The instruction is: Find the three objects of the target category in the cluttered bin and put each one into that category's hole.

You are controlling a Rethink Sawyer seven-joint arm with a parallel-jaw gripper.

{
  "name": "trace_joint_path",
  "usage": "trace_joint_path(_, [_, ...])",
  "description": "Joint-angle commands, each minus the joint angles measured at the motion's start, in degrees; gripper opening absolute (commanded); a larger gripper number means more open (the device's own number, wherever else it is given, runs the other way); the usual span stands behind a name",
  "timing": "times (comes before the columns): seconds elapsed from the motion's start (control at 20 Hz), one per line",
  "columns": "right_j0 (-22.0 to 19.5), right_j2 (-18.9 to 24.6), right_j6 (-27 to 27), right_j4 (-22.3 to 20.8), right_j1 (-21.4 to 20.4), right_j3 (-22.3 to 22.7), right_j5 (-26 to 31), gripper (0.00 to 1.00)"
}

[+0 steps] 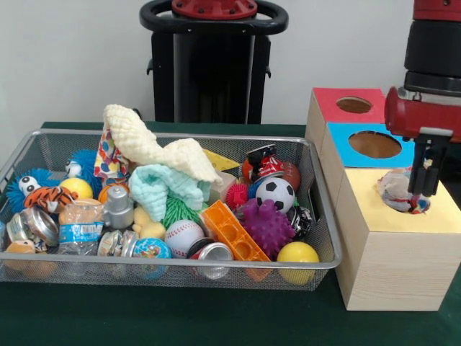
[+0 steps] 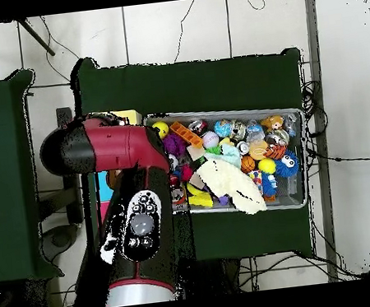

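- The gripper point(image 1: 421, 194) hangs over the yellow-topped box point(image 1: 400, 249), which stands on the green tabletop point(image 1: 180, 321) just beside the bin's end.
- Its dark fingers point(image 1: 416, 184) point straight down at the round hole point(image 1: 403, 198) in the yellow top; whether they are apart or together I cannot tell from here.
- A crumpled cloth point(image 1: 395, 189), pale with bits of colour, sits in that hole, partly sticking out, right against the fingers; whether they touch it I cannot tell.
- Behind the yellow box stand a blue-topped box point(image 1: 374, 146) and a red-topped box point(image 1: 351, 106), each with its own hole.
- The wire bin point(image 1: 43, 148) is packed full: a cream knitted cloth point(image 1: 155, 148) lies draped over the top of the heap, with a mint-green cloth point(image 1: 162, 189) under it.
- Near the bin's end by the boxes lie a soccer ball point(image 1: 276, 193), a purple spiky ball point(image 1: 268, 227) and a yellow ball point(image 1: 297, 254).
- An orange block point(image 1: 232, 231) and a baseball point(image 1: 184, 238) rest mid-bin, and a plastic bottle point(image 1: 79, 227) with a blue label lies toward the other end.
- From above, the red arm point(image 2: 113, 147) covers the boxes almost entirely.
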Motion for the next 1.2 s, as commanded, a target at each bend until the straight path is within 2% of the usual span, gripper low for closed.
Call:
trace_joint_path(0.05, [-0.75, 3.07, 10.13, 0.53, 3.83, 0.02, 2.12, 0.00])
trace_joint_path(0.3, [-2.28, 2.88, 8.76, 0.61, 1.58, 0.43, 4.32, 0.00])
trace_joint_path(0.5, [-6.97, 4.49, 3.56, 0.20, -4.63, 1.16, 5.98, 0.00])
trace_joint_path(0.75, [-10.60, 5.68, 1.41, 1.20, -11.91, 1.29, 10.54, 0.00])
trace_joint_path(1.05, [-16.80, 9.10, -1.36, 1.34, -13.46, 0.28, 11.90, 0.00])
trace_joint_path(1.2, [-20.18, 10.32, -2.14, 0.71, -13.93, 2.87, 9.93, 0.00])
